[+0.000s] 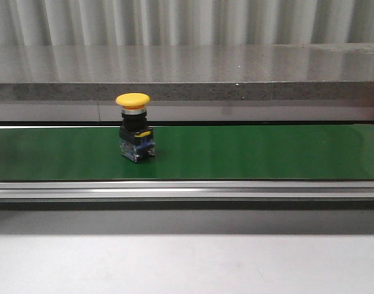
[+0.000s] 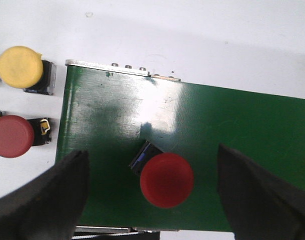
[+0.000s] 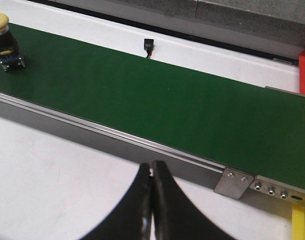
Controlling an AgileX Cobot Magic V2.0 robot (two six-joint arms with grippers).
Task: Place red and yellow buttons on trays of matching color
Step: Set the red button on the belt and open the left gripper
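Left fingers (image 2: 40,200) spread wide, straddling a red button (image 2: 166,180) on green belt (image 2: 242,125): domed cap, dark base. Right fingers (image 3: 152,210) pressed together, empty.

A yellow button (image 1: 133,100) with a mushroom cap on a black and clear body stands upright on the green belt, left of the middle in the front view. A red button (image 2: 166,180) with a round red cap stands on the belt near its end, a dark body showing from under the cap. Off the belt's end, on the white surface, another yellow button (image 2: 20,67) and another red button (image 2: 11,136) sit just beside each other.
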